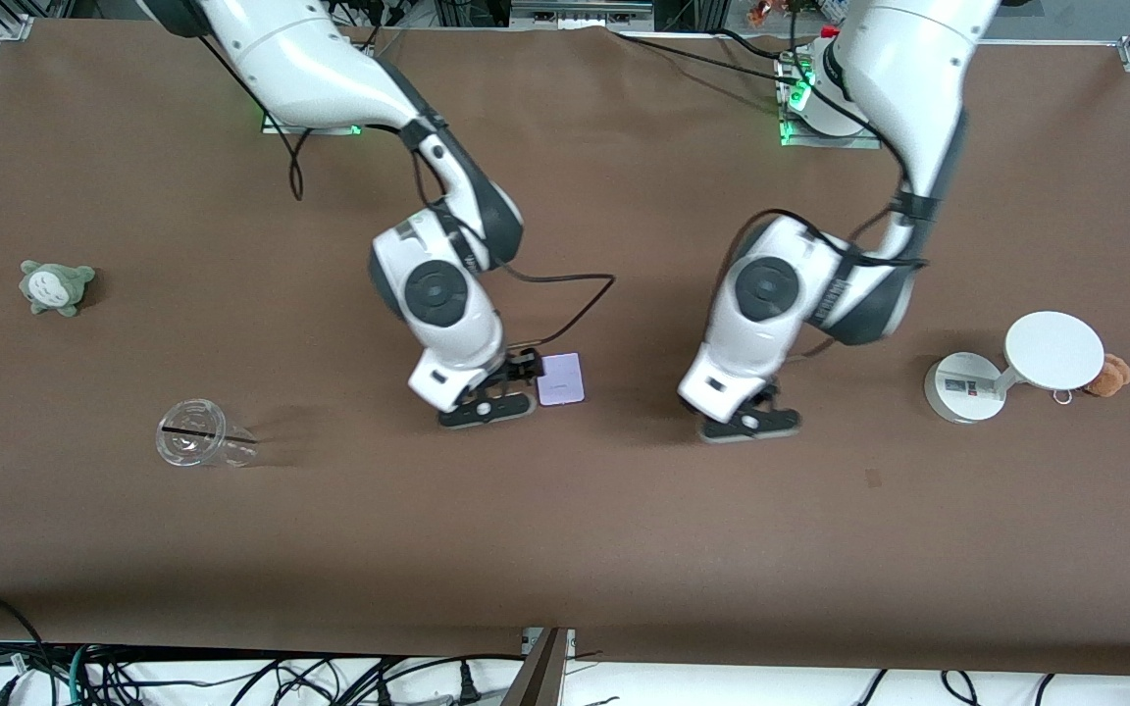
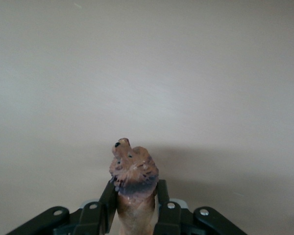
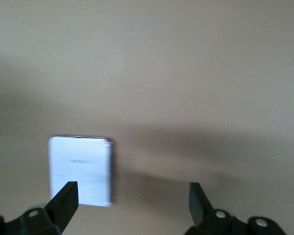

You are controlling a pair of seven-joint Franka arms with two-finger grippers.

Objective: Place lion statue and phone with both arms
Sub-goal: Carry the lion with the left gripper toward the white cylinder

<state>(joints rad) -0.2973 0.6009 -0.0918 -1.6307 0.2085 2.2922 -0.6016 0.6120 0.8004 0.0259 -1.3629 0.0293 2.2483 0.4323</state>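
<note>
Right wrist view is showing the key relation: the phone [image 3: 81, 169] is lying flat on the table [image 3: 186, 73], off-centre to the right gripper [image 3: 132, 196], its body just at one fingertip rather than between the two, so I judge a small sideways shift is needed before closing. The right gripper's jaws are standing wide apart and holding nothing. In the front view the phone [image 1: 560, 378] is sitting just beside the right gripper [image 1: 511, 387], toward the left arm's end of the table, with the right arm clearly the nearer one.

The left gripper [image 2: 134, 215] is clamping the lion statue [image 2: 133, 171], head pointing out past the fingertips along the fingers, low over bare table.

Counting: one phone, one lion statue, one grey-green plush [image 1: 55, 285], one clear cup [image 1: 197, 432], one white stand [image 1: 1011, 371], one orange-brown plush [image 1: 1109, 376].
</note>
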